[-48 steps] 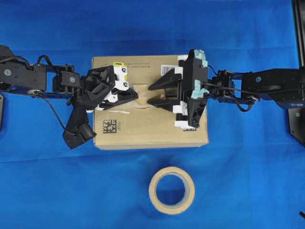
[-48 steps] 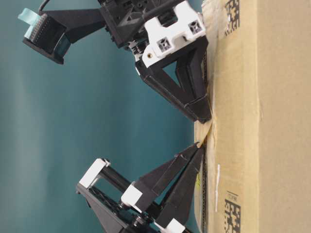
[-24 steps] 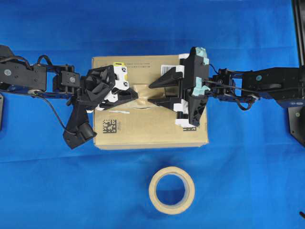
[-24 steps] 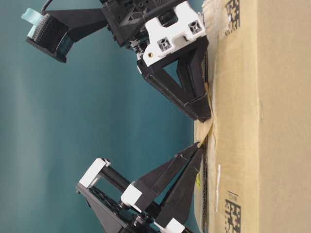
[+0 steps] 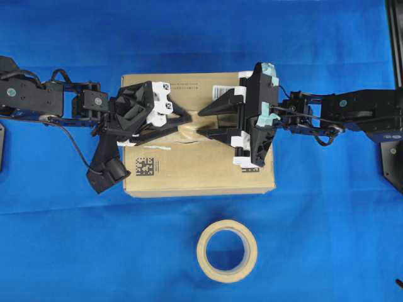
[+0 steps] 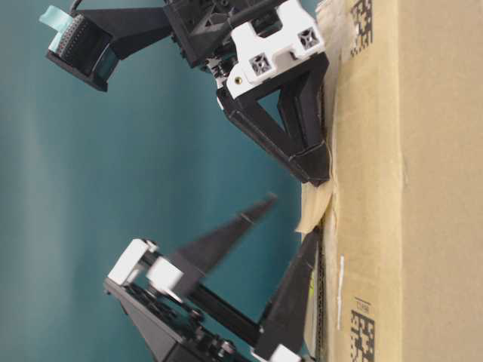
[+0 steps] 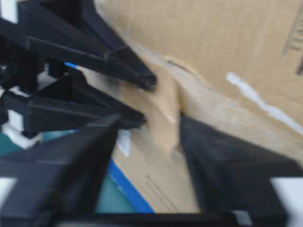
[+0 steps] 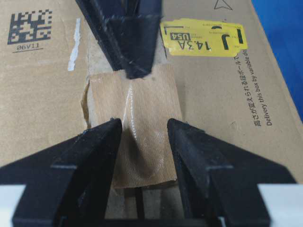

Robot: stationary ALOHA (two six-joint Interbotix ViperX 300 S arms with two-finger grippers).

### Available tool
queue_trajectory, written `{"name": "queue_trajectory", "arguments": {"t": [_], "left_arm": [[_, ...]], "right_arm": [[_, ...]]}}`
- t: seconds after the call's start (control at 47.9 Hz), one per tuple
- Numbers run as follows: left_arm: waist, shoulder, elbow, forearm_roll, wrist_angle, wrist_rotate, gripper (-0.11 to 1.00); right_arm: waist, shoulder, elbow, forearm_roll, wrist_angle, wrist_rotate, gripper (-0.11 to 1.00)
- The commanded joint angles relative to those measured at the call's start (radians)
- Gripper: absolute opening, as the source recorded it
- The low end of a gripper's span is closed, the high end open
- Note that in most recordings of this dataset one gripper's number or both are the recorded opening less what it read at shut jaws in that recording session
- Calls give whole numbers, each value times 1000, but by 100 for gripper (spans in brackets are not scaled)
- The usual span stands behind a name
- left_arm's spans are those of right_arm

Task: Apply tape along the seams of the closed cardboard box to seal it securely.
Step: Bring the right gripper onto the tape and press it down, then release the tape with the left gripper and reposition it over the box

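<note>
The cardboard box (image 5: 201, 167) lies mid-table on blue cloth. The cut piece of tan tape (image 5: 189, 129) lies over the seam (image 5: 178, 141) near the box's middle, wrinkled and partly lifted (image 6: 315, 207). My left gripper (image 5: 187, 123) is open at the tape's left end, with one finger on the box and the other raised off it (image 6: 256, 211). My right gripper (image 5: 199, 123) is open, its fingertips (image 8: 111, 130) down on the box either side of the tape (image 8: 142, 109). The dark seam (image 8: 138, 203) shows below the tape.
The tan tape roll (image 5: 227, 250) lies on the cloth in front of the box. A yellow sticker (image 8: 203, 38), a white barcode label (image 5: 220, 91) and a black square code (image 5: 145, 165) mark the box top. A black post (image 5: 393, 38) stands at the right edge.
My left gripper has opened and let go of the tape's end, one finger swinging up off the box. The right gripper has shifted slightly and stays open over the tape.
</note>
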Motion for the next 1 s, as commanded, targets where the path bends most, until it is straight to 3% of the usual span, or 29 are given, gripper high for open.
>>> {"name": "queue_trajectory", "arguments": {"t": [0.0, 0.042, 0.271, 0.606, 0.981], "left_arm": [[2, -11, -17, 2, 18, 6, 66], [2, -11, -20, 2, 23, 8, 74], [0, -3, -77, 2, 115, 12, 66], [2, 98, -258, 6, 463, 8, 65], [-5, 54, -276, 9, 575, -8, 65]], "right_arm": [[-3, -12, -5, 3, -3, -3, 44], [0, -12, -5, 3, -5, -3, 45], [8, -14, -3, 3, -5, -3, 45], [15, -14, 5, 3, -6, -3, 45], [18, -12, 14, 3, -12, -3, 45]]}}
